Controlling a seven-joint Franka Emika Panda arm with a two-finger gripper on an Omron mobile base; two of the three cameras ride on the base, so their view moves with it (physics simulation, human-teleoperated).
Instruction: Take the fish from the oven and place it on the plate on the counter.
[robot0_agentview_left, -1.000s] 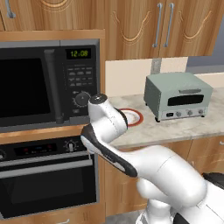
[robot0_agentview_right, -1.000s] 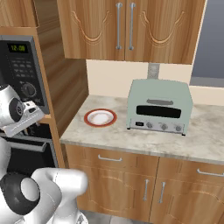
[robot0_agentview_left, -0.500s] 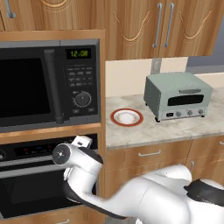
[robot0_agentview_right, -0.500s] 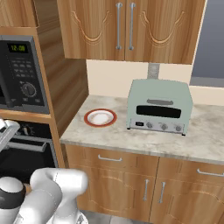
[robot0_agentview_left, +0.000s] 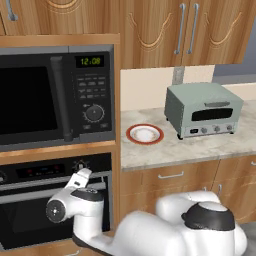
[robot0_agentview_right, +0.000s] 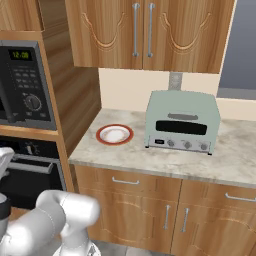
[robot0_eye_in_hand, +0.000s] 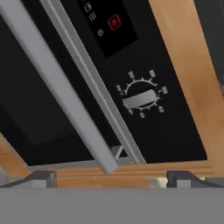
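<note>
Two dark fingertips (robot0_eye_in_hand: 41, 178) of the pincer (robot0_eye_in_hand: 111, 180) sit wide apart at the bottom of the hand view, holding nothing, close to the oven (robot0_agentview_left: 30, 210) front. In that view the silver bar handle (robot0_eye_in_hand: 57, 89) runs diagonally from the upper left toward the lower middle, with a knob (robot0_eye_in_hand: 141, 99) right of centre. In the left base view the arm (robot0_agentview_left: 75, 210) is low at lower left, in front of the closed oven door. The plate (robot0_agentview_left: 144, 134) lies on the surface (robot0_agentview_left: 200, 147) at frame centre, left of the pale green toaster oven (robot0_agentview_left: 202, 109); the microwave (robot0_agentview_left: 55, 95) sits above the oven.
</note>
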